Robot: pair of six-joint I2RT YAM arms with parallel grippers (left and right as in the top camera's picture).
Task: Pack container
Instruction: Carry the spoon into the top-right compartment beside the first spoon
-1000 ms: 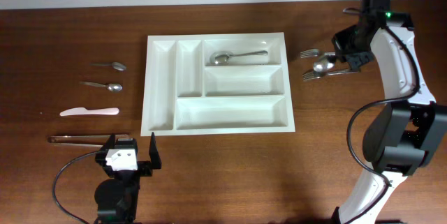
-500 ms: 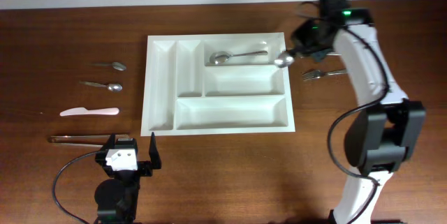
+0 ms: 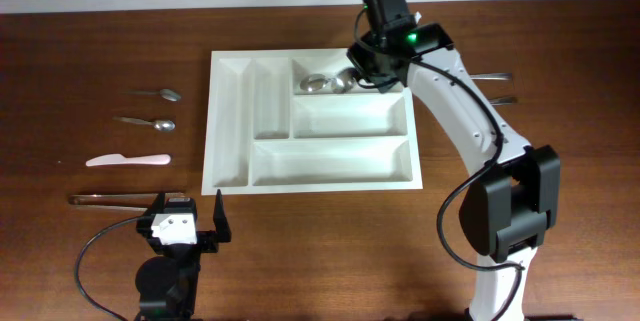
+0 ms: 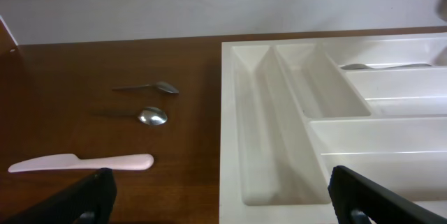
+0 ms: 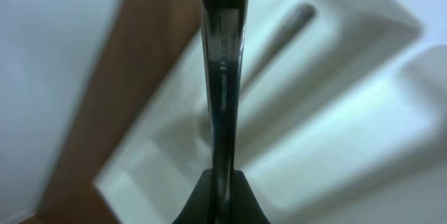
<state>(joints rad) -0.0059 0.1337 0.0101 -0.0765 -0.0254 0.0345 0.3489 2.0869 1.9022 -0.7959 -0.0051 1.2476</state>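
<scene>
The right arm rises from its base at the near right edge of the table (image 3: 100, 261), reaches far and to the left, and bends its wrist down over the far right compartment of the container (image 3: 228, 121). The container lies flat in the middle of the table. The right gripper (image 5: 222, 184) is clamped tight on the handle of a spoon (image 5: 223, 77), which points away from the wrist over that compartment. Whether its bowl touches the floor of the compartment I cannot tell. A second spoon (image 3: 316, 83) lies in the same compartment. The left arm sits folded low at the near left edge. The left gripper (image 3: 190, 211) is spread wide and empty, facing the container's left side.
</scene>
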